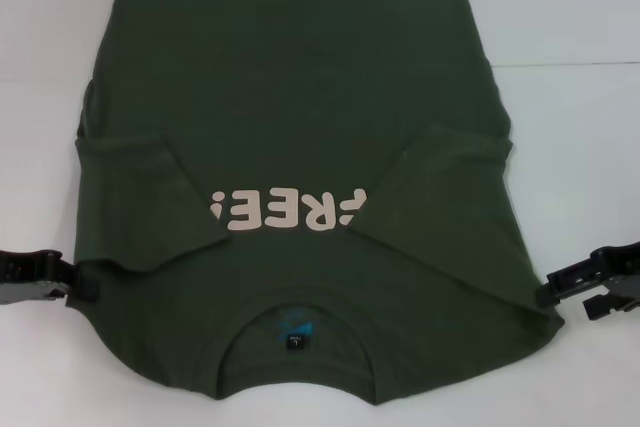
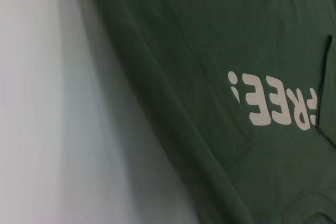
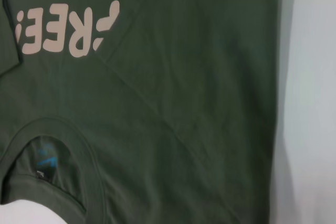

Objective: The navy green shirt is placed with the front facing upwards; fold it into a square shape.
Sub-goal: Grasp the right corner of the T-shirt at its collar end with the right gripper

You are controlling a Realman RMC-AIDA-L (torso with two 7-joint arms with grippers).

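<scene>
Lying flat on the white surface (image 1: 570,7), the navy green shirt (image 1: 290,107) has its collar (image 1: 295,299) toward the robot and its hem at the far edge; both sleeves are already turned inward over the chest, their edges partly covering the pale "FREE!" lettering (image 1: 288,211), so the sides run nearly straight, which judging by the task is the narrowing that comes before a lengthwise fold into a square; the small label with blue print (image 1: 296,333) shows inside the neck opening. Each arm sits low at a near shoulder corner, probably so the collar end can be lifted evenly and carried toward the hem; the left pincer (image 1: 62,282) meets the cloth at the left shoulder edge, and the right pincer (image 1: 560,289) meets it at the right shoulder edge; the right is at least partly open, but exactly how far either is parted, and whether fabric is actually clenched, I cannot tell, since the tips are masked by dark housings and neither wrist view shows them; those views show only shirt and bare surface beside it.
</scene>
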